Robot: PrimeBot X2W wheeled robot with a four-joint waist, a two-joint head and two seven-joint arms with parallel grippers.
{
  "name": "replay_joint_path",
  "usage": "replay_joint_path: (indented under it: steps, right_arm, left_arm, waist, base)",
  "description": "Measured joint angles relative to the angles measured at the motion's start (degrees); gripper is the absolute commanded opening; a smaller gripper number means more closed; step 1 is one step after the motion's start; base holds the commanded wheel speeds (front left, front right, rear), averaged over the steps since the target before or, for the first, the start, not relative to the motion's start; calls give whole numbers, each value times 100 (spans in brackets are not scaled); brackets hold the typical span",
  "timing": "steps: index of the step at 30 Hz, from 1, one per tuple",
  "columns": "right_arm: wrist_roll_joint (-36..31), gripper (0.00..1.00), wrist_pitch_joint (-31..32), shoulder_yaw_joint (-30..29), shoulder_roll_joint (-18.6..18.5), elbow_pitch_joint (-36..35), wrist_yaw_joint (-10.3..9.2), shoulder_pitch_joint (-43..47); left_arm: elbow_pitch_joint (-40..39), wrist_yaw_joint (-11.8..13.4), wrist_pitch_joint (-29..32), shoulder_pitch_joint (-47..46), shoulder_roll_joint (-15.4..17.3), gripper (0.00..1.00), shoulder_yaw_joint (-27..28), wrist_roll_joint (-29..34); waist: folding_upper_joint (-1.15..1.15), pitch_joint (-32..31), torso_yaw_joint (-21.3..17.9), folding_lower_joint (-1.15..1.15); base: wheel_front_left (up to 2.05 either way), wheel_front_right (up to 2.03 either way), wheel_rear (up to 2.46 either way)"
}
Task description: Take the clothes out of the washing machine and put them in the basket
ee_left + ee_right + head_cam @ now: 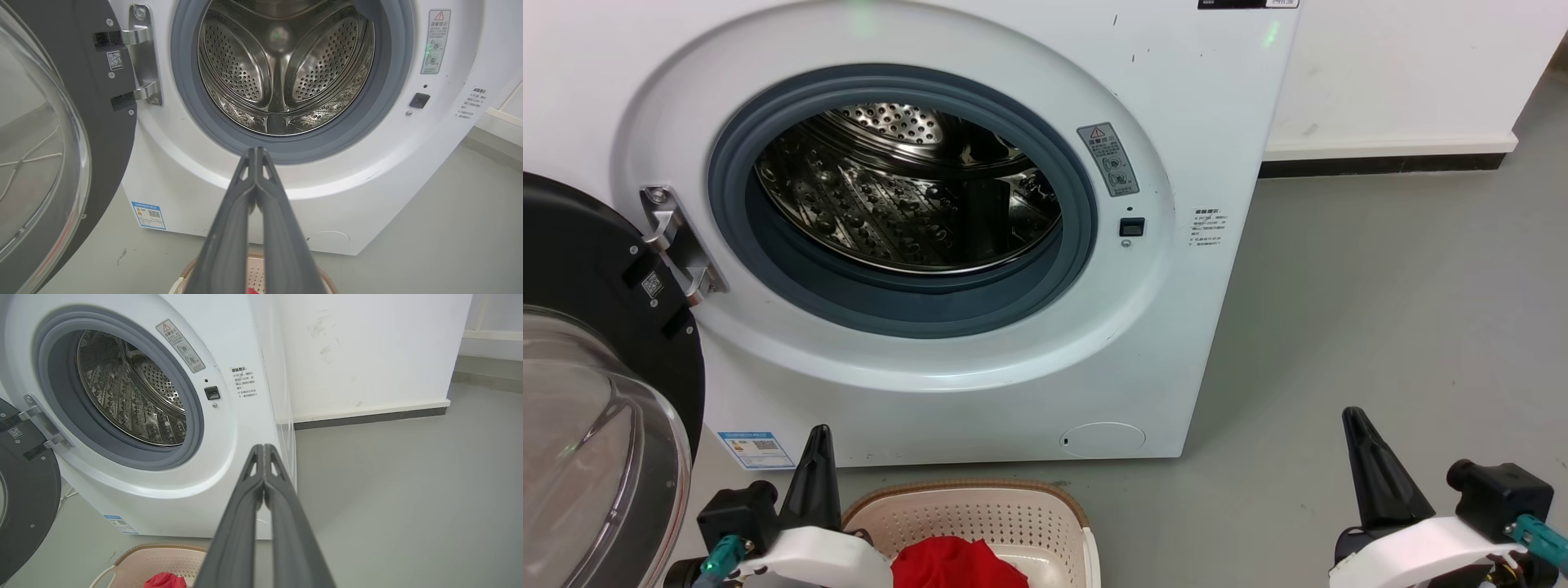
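Your washing machine (1160, 343) stands straight ahead with its door (580, 237) swung fully open to the left. The black frame and bulging glass (588, 457) fill the near-left corner, just left of your left arm. The door hangs from a metal hinge (678, 245) at the left of the grey seal (915, 306). Through the porthole you see the perforated steel drum (907, 196) with its ribs catching the light.

To the right of the machine you have bare grey floor (1380, 310), running far back to a white wall (1405, 65) with a dark skirting strip (1380, 163).

The basket (968, 488) sits on the floor near you, just in front of the machine's lower panel and below the porthole. The clothes (956, 565) show as a bright red heap inside it, toward its near side.

Your left gripper (818, 437) is low at the near left, just beside the basket's left rim. Its fingers point up toward the machine's front, below the seal, and they are pressed together with nothing between them. Your right gripper (1356, 420) is low at the near right over open floor, well apart from the basket and right of the machine's corner. Its fingers are likewise pressed together and hold nothing.
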Motion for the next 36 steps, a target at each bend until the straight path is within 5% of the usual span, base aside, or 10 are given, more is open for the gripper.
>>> replay_joint_path:
  steps: [12,36]
  right_arm:
    - [1592,0,87,-20,-73,277,-1,-182]
    - [3723,0,286,-104,-141,617,-1,-451]
  left_arm:
    - [65,-201,277,-80,-27,0,122,-1472]
    - [209,-453,724,-266,-82,0,363,-3511]
  waist:
    - [0,9,33,0]
    - [0,24,89,0]
  base:
    - [0,0,0]
    - [0,0,0]
